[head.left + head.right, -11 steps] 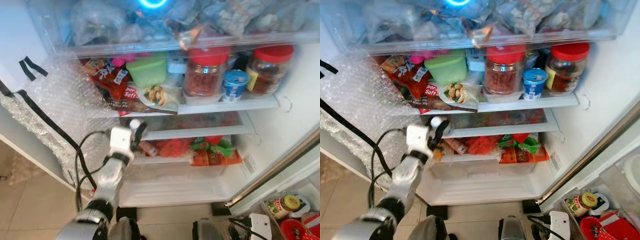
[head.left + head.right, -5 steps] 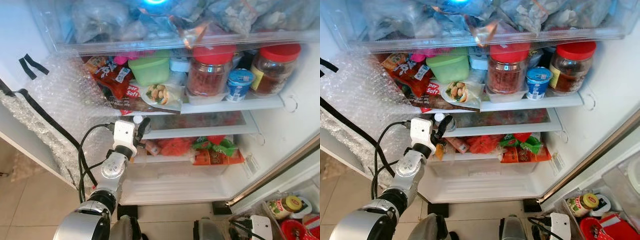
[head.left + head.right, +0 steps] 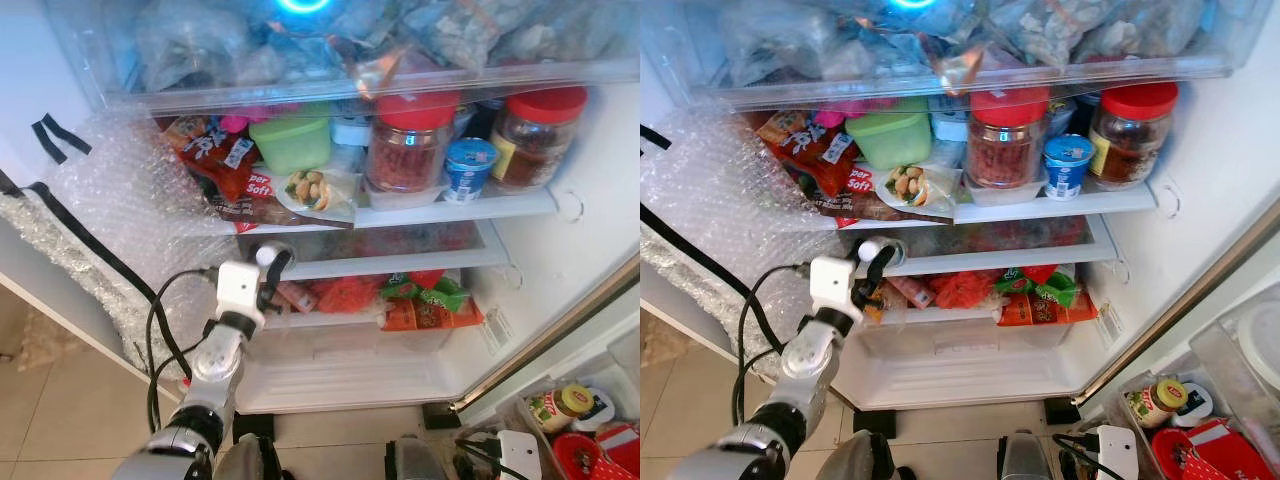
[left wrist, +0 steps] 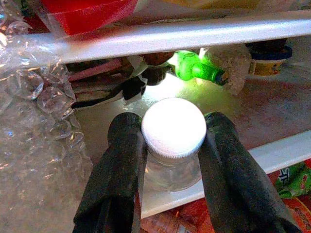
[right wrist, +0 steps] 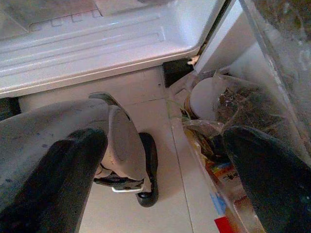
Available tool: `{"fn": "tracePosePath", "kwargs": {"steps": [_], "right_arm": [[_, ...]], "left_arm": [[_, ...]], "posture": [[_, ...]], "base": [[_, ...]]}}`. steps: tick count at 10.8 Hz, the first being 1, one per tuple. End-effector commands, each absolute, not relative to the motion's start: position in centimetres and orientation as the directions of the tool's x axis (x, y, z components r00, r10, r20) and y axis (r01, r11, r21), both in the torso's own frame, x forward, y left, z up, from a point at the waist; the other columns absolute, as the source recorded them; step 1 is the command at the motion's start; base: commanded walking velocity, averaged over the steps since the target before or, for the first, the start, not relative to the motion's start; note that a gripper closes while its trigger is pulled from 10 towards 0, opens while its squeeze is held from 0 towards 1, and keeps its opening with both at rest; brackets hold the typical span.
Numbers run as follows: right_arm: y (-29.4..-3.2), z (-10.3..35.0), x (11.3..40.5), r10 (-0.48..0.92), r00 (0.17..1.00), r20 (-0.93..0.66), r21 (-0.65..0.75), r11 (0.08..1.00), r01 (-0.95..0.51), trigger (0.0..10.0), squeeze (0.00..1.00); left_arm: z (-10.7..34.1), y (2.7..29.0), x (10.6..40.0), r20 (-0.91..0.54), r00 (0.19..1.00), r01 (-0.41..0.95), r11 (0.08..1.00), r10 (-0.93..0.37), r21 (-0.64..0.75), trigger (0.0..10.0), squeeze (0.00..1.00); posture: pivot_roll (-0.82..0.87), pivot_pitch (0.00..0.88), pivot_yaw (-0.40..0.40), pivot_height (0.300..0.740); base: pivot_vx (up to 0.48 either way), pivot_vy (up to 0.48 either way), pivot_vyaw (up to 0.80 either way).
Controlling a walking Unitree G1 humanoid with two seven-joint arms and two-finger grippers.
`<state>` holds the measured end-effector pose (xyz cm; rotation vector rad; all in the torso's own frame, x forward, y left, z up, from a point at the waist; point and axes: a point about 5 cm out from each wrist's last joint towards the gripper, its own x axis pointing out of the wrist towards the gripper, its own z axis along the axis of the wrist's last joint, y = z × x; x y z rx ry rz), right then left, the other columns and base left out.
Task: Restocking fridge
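Observation:
A small clear bottle with a white cap (image 4: 173,128) sits between my left gripper's black fingers (image 4: 119,170). My left gripper (image 3: 272,266) is shut on it at the left end of the fridge's middle shelf (image 3: 400,262), just above the shelf's front edge. Whether the bottle's base rests on the shelf I cannot tell. Deeper on that shelf lies a green bottle (image 4: 197,70). My right gripper (image 5: 160,184) hangs open over the tiled floor by the fridge's bottom corner.
The upper shelf holds two red-lidded jars (image 3: 410,145), a blue cup (image 3: 470,168), a green tub (image 3: 293,140) and snack packets (image 3: 230,165). Red and green packets (image 3: 420,300) lie below. Bubble wrap (image 3: 130,210) lines the left side. A bin of goods (image 3: 580,430) sits on the open fridge door, right.
The camera swayed a little. My left gripper pushed slightly toward the shelf and eased back, still holding the white-capped bottle at the shelf's left end.

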<state>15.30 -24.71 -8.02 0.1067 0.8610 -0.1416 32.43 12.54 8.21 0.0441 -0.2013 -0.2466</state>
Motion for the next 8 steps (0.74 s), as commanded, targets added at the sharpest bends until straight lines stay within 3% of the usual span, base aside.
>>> {"fn": "tracePosePath", "kwargs": {"steps": [1, 8], "right_arm": [[-24.9, -8.1, 14.9, -0.092, 0.638, -0.765, 0.036, 0.982, 0.185, 10.0, 0.0], [-24.7, -8.1, 15.1, -0.083, 0.639, -0.765, 0.043, 0.983, 0.18, 10.0, 0.0]], "left_arm": [[4.2, 13.8, 30.5, -0.009, 0.975, 0.222, 0.975, -0.222, 0.032, 10.0, 0.0], [3.8, 13.4, 30.8, -0.083, 0.974, 0.215, 0.976, -0.212, 0.036, 10.0, 0.0]], "posture": [[-0.17, 0.141, 0.066, 0.651], [-0.17, 0.124, 0.074, 0.651]], "base": [[0.0, 0.0, 0.0], [0.0, 0.0, 0.0]]}}
